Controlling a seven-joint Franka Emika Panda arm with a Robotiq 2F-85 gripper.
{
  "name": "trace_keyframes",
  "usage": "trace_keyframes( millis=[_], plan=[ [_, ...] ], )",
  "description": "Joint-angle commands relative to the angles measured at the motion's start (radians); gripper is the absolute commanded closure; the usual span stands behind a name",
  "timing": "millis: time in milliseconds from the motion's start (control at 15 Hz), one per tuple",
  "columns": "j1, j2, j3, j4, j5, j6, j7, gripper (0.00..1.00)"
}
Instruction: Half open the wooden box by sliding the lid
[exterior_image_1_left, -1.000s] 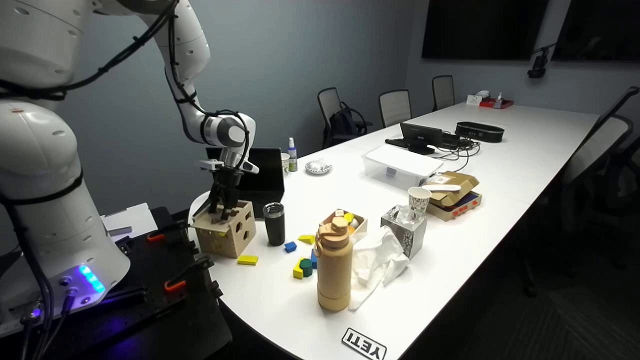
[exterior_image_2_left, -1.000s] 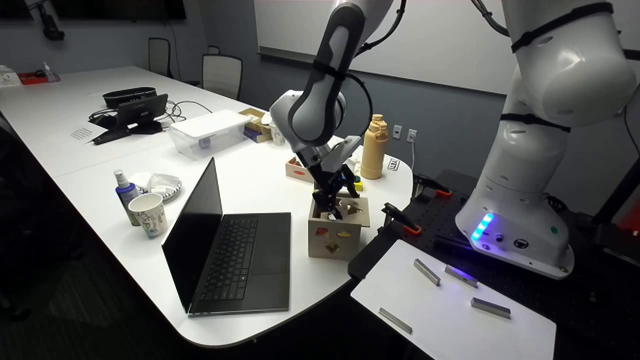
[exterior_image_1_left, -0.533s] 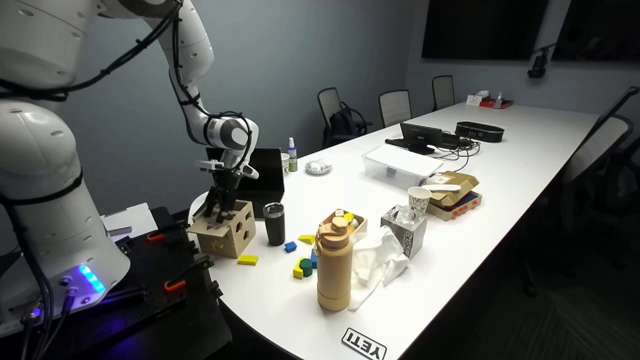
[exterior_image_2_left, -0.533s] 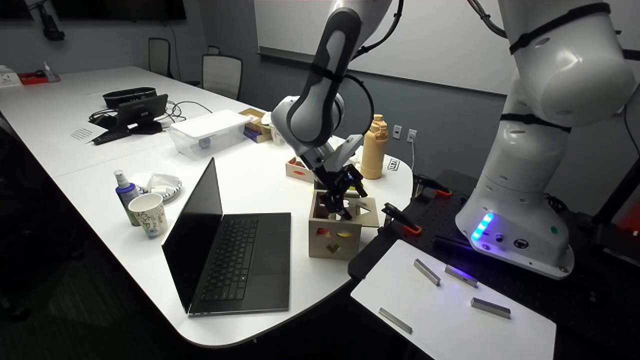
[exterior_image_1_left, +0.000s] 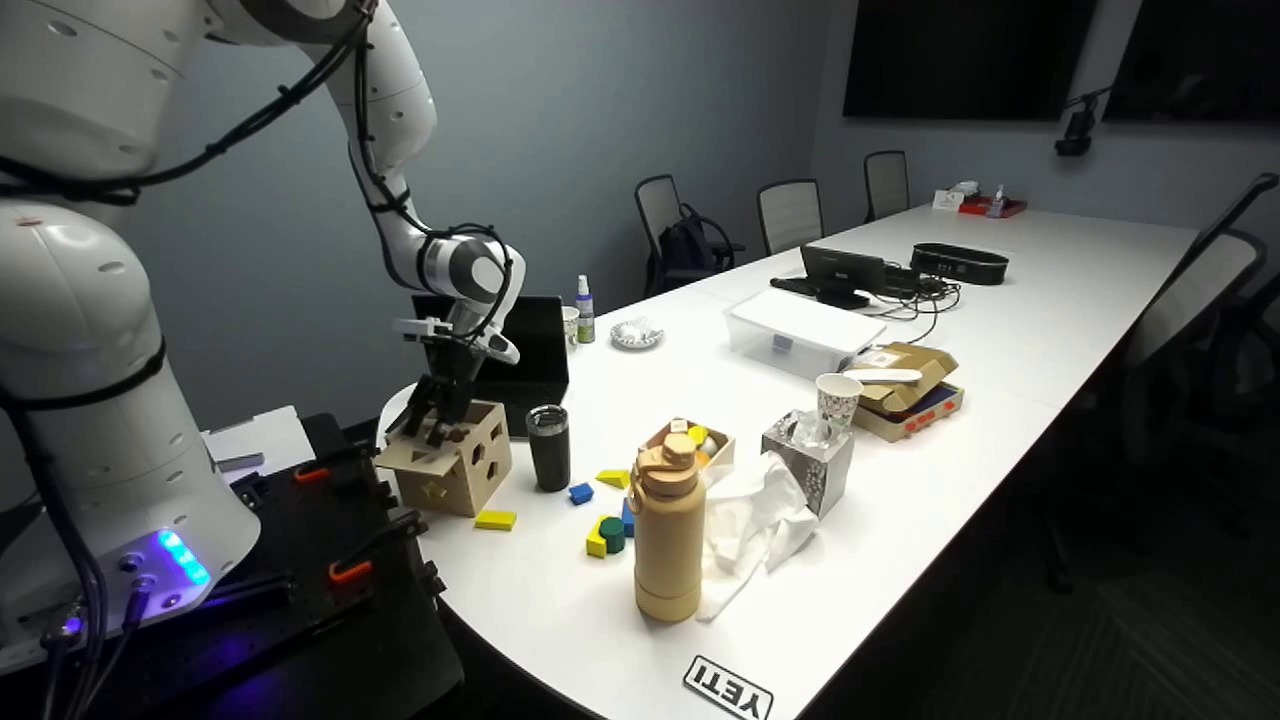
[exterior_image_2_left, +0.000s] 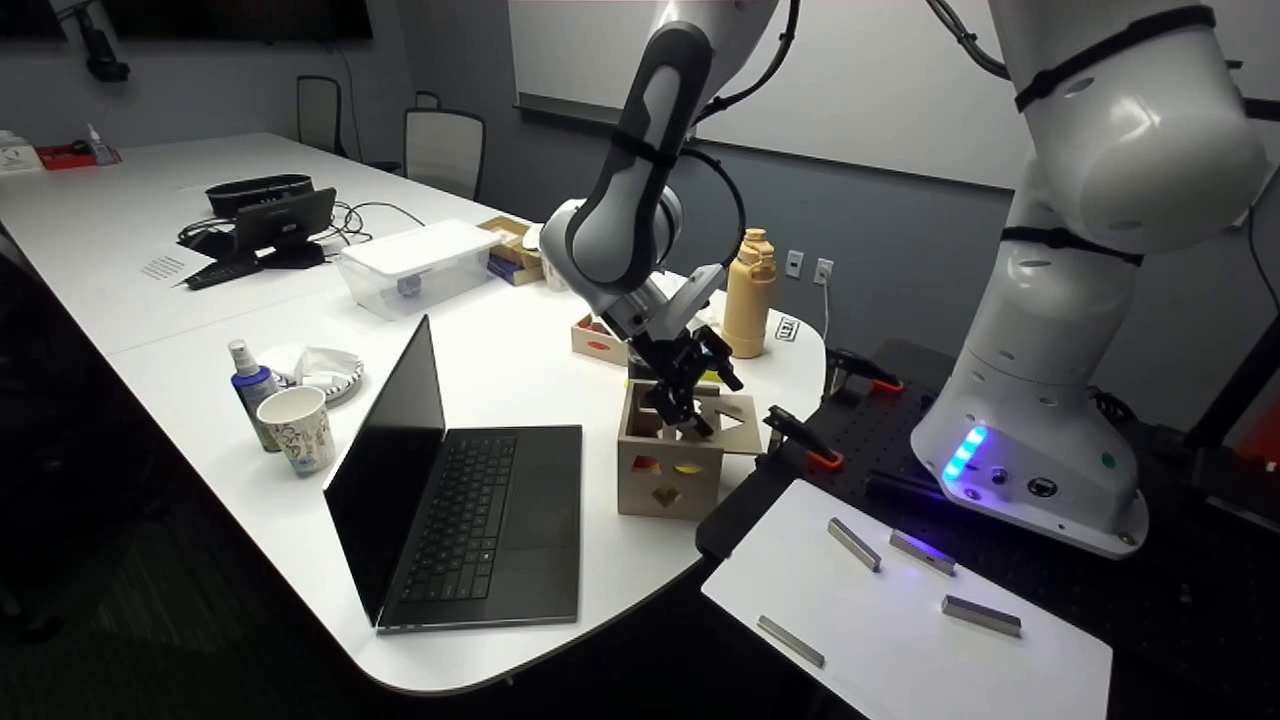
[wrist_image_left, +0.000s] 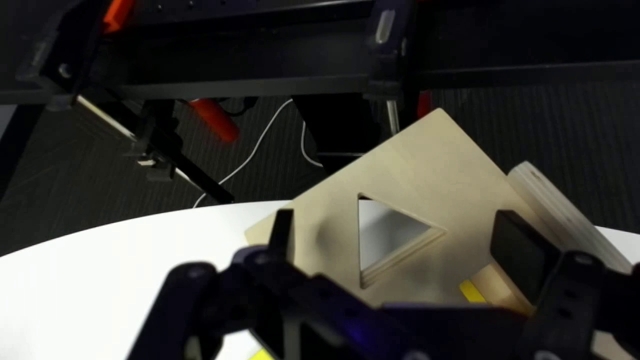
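Note:
The wooden box (exterior_image_1_left: 437, 490) stands on the table near the robot base; it also shows in an exterior view (exterior_image_2_left: 668, 482). The lid (exterior_image_2_left: 742, 432) is slid partly out and overhangs the base side. The box top is open on the far side. In the wrist view the lid (wrist_image_left: 425, 165) shows a triangular hole. My gripper (wrist_image_left: 395, 227) is open, with its fingers wide apart over the lid. One fingertip reaches down at the lid's inner part, by a yellow block inside the box. Whether it touches the lid is unclear. My gripper (exterior_image_2_left: 718, 405) tilts over the box top.
A black tumbler (exterior_image_1_left: 549, 450) stands beside the box, and an open laptop (exterior_image_2_left: 480, 510) is close on another side. Loose blocks (exterior_image_1_left: 495, 520) and a tan bottle (exterior_image_1_left: 669, 540) are on the table. Black clamps (exterior_image_2_left: 805, 437) sit at the base edge near the lid.
The lid has slid a little farther out toward the robot base, mostly in the earlier half second. My gripper has moved the same way and tilted. The box has stayed in place.

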Motion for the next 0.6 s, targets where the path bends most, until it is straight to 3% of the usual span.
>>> trace_keyframes(
  millis=[0,533],
  plan=[
    [-0.023,0.015,0.012,0.029,0.017,-0.068,0.001,0.00],
    [-0.060,0.002,0.030,0.031,0.091,-0.020,-0.020,0.00]
  ],
)
